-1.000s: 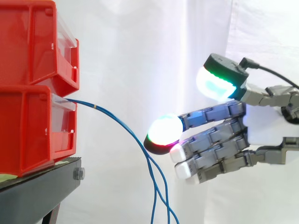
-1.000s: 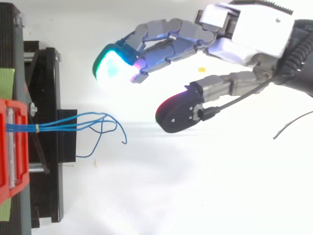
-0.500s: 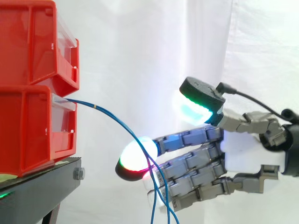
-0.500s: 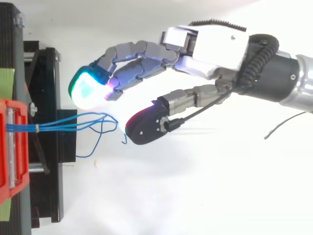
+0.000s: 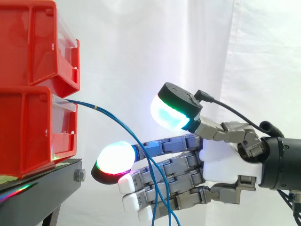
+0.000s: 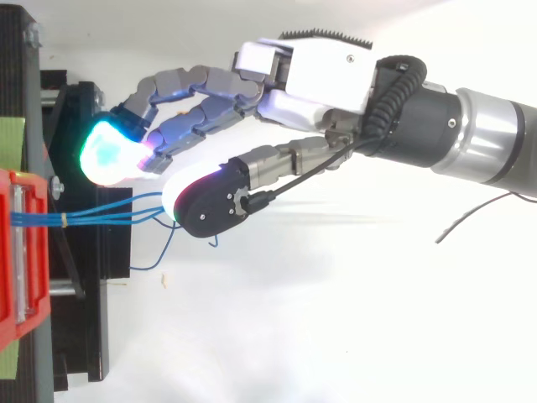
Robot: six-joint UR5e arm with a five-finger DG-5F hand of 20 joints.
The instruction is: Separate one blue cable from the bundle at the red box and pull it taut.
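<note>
A bundle of thin blue cables (image 5: 117,123) leaves the lower red box (image 5: 33,132) and arcs down to the right. From above, the blue cables (image 6: 101,218) run right from the red box (image 6: 17,260), held by a small yellow band. My hand (image 5: 225,165) reaches left with straight fingers, the thumb raised above them. The cables cross in front of the fingers in the side view. In the top view my hand (image 6: 319,75) has its thumb tip over the cables' loose loops, and the fingers lie beside the bundle. Nothing is pinched.
A second red bin (image 5: 33,42) is stacked on the lower one. Both rest on a black stand (image 5: 37,193) whose edge juts toward the hand. A white curtain hangs behind.
My hand has moved left toward the red box and slightly down. Its fingers now reach past the hanging cables, and the thumb covers their loops from above. The cables have barely shifted.
</note>
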